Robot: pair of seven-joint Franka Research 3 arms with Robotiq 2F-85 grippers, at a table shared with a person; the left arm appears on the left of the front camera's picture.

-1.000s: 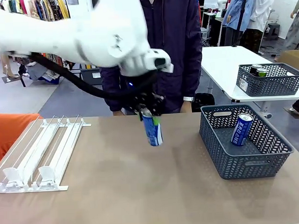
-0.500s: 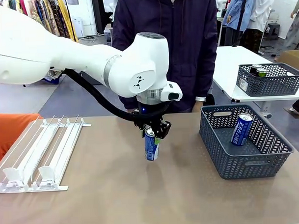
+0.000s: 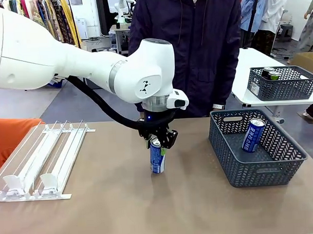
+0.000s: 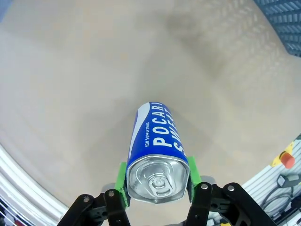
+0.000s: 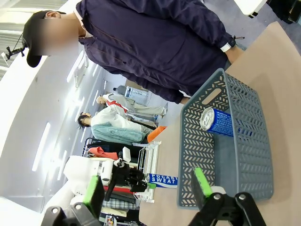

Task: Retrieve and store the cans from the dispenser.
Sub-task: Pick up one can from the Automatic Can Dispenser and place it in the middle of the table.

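Since a second ago the left fingers [image 3: 157,142] have carried the blue can [image 3: 157,158] lower, its base at or near the worktop [image 3: 123,200]. They pinch its silver top. The empty dispenser [image 3: 42,159] lies at nine o'clock, the basket [image 3: 256,167] at three o'clock with another can [image 3: 253,134]. The right fingers [image 5: 148,188] stand spread.

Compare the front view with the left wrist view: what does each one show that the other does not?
Front view alone: the empty dispenser, the whole grey basket with a second blue can leaning inside, and the person behind the table. Left wrist view alone: the held can's silver top with its pull tab, and the green pads pressed on both sides. Both share the left gripper shut on the blue Pocari Sweat can over the table.
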